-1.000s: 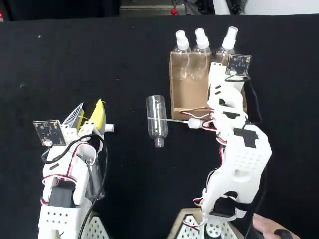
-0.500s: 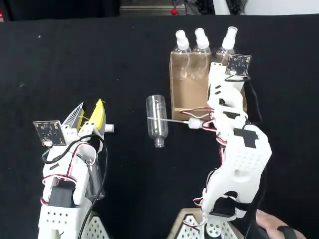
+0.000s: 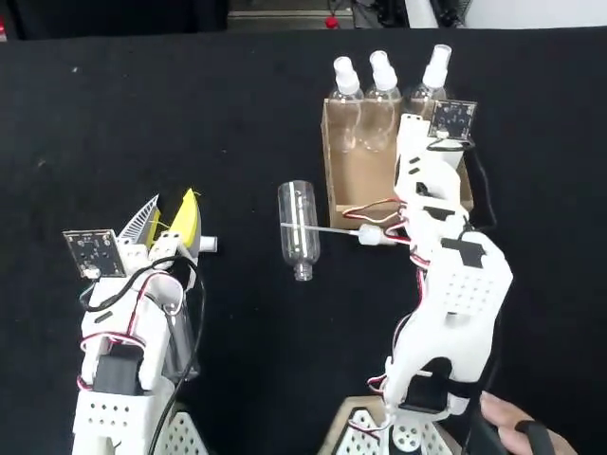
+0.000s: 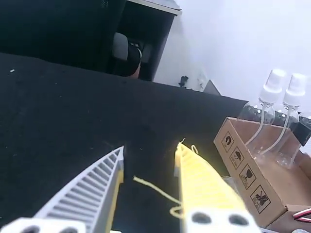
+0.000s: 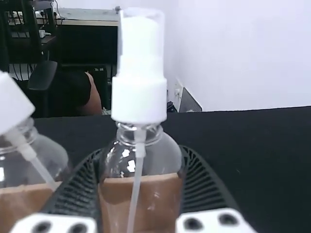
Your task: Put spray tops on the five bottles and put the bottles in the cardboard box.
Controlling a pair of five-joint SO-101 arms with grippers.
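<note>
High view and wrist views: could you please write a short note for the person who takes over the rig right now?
Left gripper: open, empty, away from the bottles.
Right gripper: shut on third bottle, capped, standing in the cardboard box.
Done: two capped bottles also stand in the box, so three of five are in.
Left to do: an uncapped bottle lies on the table beside the box, with a loose spray top next to it. Release, cap it, box it.

The bottles (image 3: 299, 227) are clear, spray tops (image 3: 346, 74) white, cardboard box (image 3: 365, 190) brown, table (image 3: 190, 114) black.
</note>
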